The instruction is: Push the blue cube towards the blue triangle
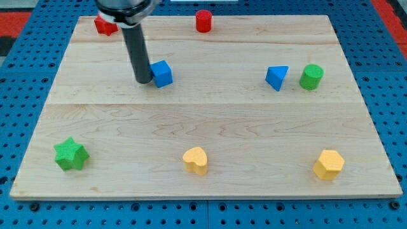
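The blue cube [162, 73] sits on the wooden board [203, 121] in the upper left part of the view. My tip [143, 81] stands right against the cube's left side, touching or nearly touching it. The blue triangle [276, 77] lies well to the right of the cube, at about the same height in the view. The rod rises from the tip towards the view's top.
A green cylinder [311, 76] stands just right of the blue triangle. A red cylinder [203, 20] is at the top middle, a red block [103, 25] at the top left, partly behind the rod. A green star [70, 154], a yellow heart [196, 159] and a yellow hexagon [329, 164] line the bottom.
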Controlling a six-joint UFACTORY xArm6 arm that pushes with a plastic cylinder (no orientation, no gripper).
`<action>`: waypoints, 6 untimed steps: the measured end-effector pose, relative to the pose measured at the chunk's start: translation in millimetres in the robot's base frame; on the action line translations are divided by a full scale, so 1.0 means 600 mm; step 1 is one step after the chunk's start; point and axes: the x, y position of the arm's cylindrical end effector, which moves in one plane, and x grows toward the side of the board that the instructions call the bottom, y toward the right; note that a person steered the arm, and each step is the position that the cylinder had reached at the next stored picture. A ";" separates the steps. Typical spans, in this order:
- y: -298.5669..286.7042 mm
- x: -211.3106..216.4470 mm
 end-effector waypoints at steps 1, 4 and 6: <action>0.044 -0.018; 0.145 -0.068; 0.254 -0.032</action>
